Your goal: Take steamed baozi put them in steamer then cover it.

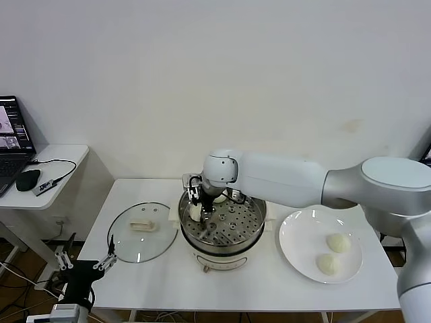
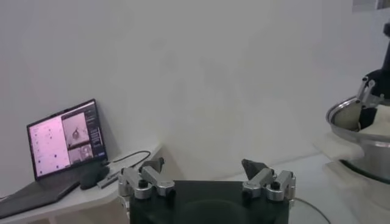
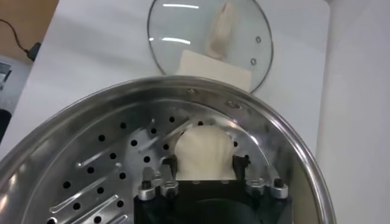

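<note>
The right gripper (image 3: pixel 204 164) is inside the steamer (image 1: pixel 252 229), its fingers around a baozi (image 3: pixel 204 152) on the tray, while the left gripper (image 2: pixel 207 176) waits with fingers released beside the counter (image 1: pixel 269 282).

Steamer (image 1: pixel 225 229) rim hems R gripper (image 1: pixel 198 204); tray center free

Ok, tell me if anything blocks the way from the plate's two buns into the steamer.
Nothing visible does. The steamer is uncovered; its lid lies on the table on the far side from the plate. The right gripper is inside at a bun; much of the tray is bare.
</note>
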